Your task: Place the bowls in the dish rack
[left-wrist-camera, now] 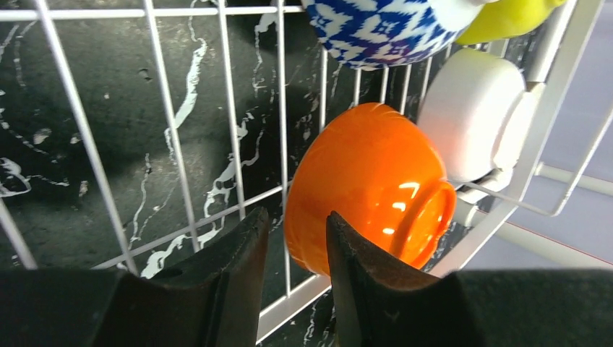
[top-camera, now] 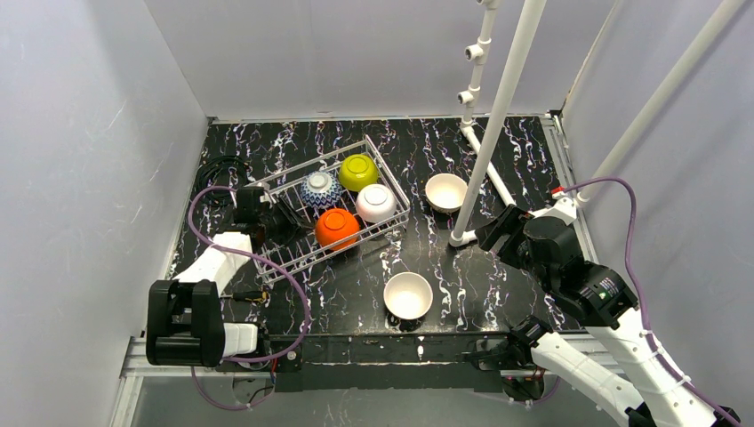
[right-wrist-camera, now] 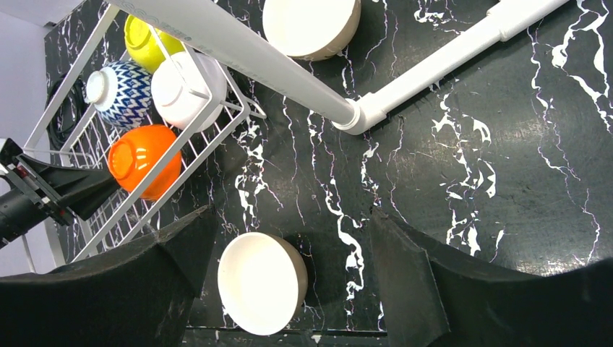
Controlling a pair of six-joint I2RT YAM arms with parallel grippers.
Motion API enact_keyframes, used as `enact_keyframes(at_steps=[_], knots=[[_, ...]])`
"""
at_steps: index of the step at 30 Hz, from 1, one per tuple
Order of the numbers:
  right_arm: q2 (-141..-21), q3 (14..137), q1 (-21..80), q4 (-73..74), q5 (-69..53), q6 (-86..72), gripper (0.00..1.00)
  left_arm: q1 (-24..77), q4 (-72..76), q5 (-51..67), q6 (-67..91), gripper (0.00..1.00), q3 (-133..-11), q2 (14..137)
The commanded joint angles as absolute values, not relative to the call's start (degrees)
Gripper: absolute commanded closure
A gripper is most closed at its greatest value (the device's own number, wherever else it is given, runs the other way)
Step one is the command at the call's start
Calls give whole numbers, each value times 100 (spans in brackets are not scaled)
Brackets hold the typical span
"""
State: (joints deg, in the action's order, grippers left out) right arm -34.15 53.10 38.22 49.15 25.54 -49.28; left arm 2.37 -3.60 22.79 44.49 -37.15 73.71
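The dish rack stands at the left middle of the table. In it lie a blue-white bowl, a yellow-green bowl, a white bowl and an orange bowl, all rim down or tilted. My left gripper is low inside the rack, just left of the orange bowl. Its jaws are a little apart and hold nothing. Two tan bowls with white insides sit upright on the table, one near the front and one beside the pipe. My right gripper is wide open and empty, above and right of the front tan bowl.
A white pipe frame rises slanting from a foot on the table between the rack and my right arm; it crosses the right wrist view. Black cables lie behind the rack at the left. Walls close in the table.
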Motion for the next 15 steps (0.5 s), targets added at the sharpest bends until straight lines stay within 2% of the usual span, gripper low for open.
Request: enact_keyframes(at_steps=[1, 6, 9, 12, 15], knots=[[-3329, 5319, 3794, 4755, 2664, -4888, 15, 260, -950, 1870, 4053, 66, -3970, 7323], [-3329, 5326, 3792, 4779, 2683, -4854, 15, 255, -208, 2587, 4301, 64, -3784, 7286], [-3352, 5325, 3788, 4765, 2691, -4836, 15, 267, 187, 3145, 4439, 83, -3793, 7422], [-3322, 5306, 3794, 4738, 2733, -4821, 15, 271, -220, 3084, 4256, 90, -3936, 7536], [-3264, 5230, 3796, 4677, 2731, -4816, 15, 268, -280, 3090, 4179, 91, -3914, 7570]])
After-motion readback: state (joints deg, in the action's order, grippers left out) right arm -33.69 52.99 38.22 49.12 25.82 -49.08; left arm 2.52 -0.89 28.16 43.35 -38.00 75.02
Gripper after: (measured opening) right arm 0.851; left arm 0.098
